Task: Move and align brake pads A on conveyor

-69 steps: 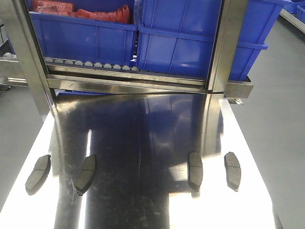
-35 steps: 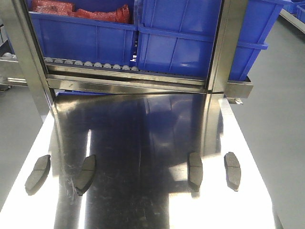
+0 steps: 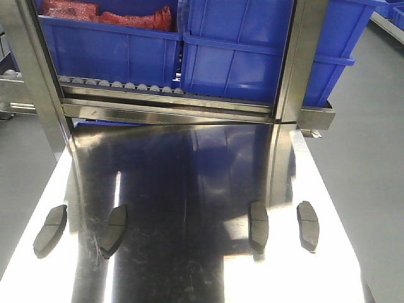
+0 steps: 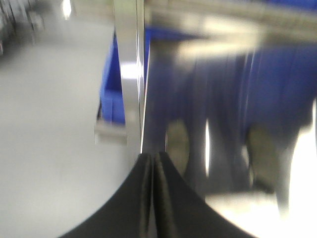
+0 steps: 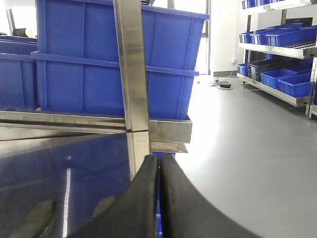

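**Pre-grasp: both jaws closed and empty, 4 pads on steel conveyor, none picked.**

L jaws pressed together, nothing btwn (wrist view smeared). R jaws likewise, hairline seam only, empty. Brake pads A (image 3: 259,226) lie flat in a rough row across near part of conveyor (image 3: 189,177): two on L, two on R, wide gap in the middle, none touching. Blue bins (image 3: 252,57) on roller rack (image 3: 120,85) behind. Conveyor in view. Judged: approach step, no pad relocated yet. Next move needs jaws opened, descent over one pad across its narrow width, then a clean lift, since the slick steel may let the pad skate.
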`<state>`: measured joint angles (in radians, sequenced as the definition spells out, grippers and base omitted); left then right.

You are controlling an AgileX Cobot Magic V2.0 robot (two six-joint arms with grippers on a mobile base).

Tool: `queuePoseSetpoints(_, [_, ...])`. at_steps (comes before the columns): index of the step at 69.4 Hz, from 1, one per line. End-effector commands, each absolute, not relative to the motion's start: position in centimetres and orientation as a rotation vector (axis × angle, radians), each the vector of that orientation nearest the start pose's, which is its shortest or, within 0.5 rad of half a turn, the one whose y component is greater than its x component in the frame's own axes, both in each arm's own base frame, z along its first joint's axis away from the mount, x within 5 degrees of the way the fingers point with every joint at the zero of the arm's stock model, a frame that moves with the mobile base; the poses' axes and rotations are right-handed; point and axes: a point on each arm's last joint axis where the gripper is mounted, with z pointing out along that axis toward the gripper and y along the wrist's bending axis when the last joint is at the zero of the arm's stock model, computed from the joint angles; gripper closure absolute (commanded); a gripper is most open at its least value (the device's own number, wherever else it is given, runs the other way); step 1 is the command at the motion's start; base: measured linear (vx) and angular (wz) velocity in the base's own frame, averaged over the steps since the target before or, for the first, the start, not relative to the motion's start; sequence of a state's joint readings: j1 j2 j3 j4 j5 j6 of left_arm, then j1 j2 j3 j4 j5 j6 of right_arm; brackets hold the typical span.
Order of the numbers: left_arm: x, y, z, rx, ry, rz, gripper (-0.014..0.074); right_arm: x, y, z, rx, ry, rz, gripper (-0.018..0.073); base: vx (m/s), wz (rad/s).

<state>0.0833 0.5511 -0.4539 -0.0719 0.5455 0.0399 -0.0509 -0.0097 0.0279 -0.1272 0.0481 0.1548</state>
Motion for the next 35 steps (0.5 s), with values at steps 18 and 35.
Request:
queuePoseSetpoints(18, [12.62,0.41,27.52,-0.129,2.186,-0.067,0.0603,5.59,-0.29,20.37,0.052,1.47,-0.032,0.0571,0.0,0.0])
queuePoseSetpoints(35, [12.65,0.24,27.76,-0.035,2.187,-0.035,0.05,5.59,-0.29,20.37,0.052,1.47,-0.032,0.0571,0.0,0.0])
